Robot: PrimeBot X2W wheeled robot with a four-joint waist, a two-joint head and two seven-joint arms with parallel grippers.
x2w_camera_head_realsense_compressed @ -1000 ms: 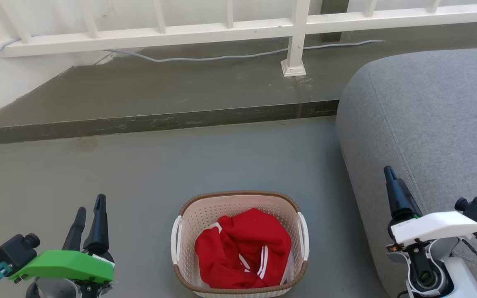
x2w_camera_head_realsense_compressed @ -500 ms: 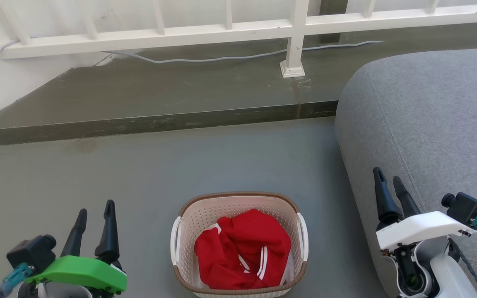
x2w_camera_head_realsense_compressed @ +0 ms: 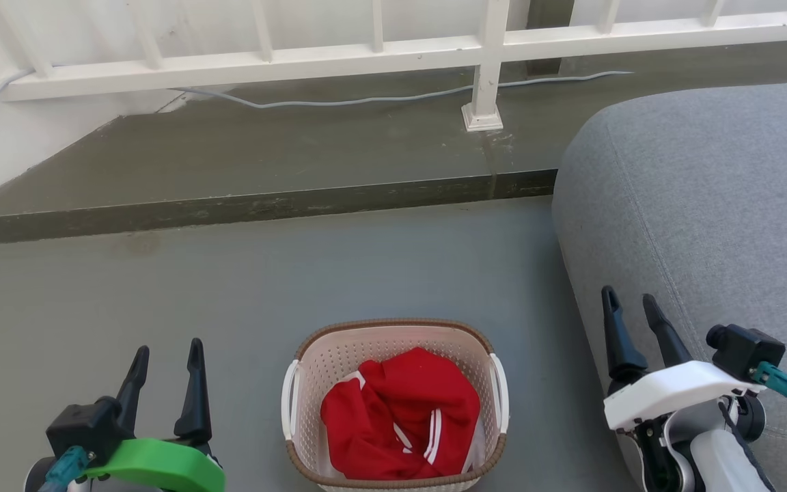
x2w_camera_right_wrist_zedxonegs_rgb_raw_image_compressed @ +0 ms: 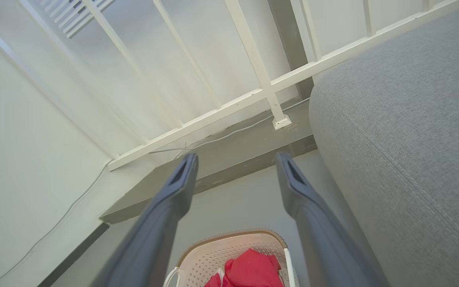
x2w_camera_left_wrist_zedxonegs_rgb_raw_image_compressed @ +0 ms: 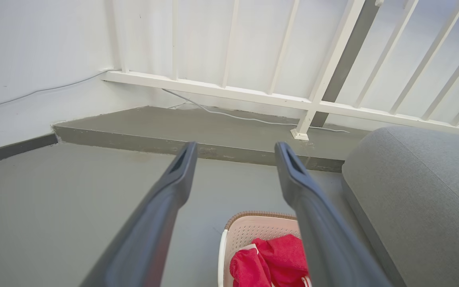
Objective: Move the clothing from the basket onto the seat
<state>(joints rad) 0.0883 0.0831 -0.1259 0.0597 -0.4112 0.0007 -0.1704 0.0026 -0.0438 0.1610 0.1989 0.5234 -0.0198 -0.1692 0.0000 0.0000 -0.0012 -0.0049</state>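
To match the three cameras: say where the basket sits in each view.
Head view: basket at bottom centre, left of the seat.
Left wrist view: basket at bottom edge, right of centre, cut off.
Right wrist view: basket at bottom centre, cut off.
Shared landmark: white railing post foot, beyond the basket.

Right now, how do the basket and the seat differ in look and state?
The basket is small, cream perforated plastic with a brown rim; the seat is large grey fabric. The basket holds the red clothing; the seat's visible part bears none. Both have rounded corners.
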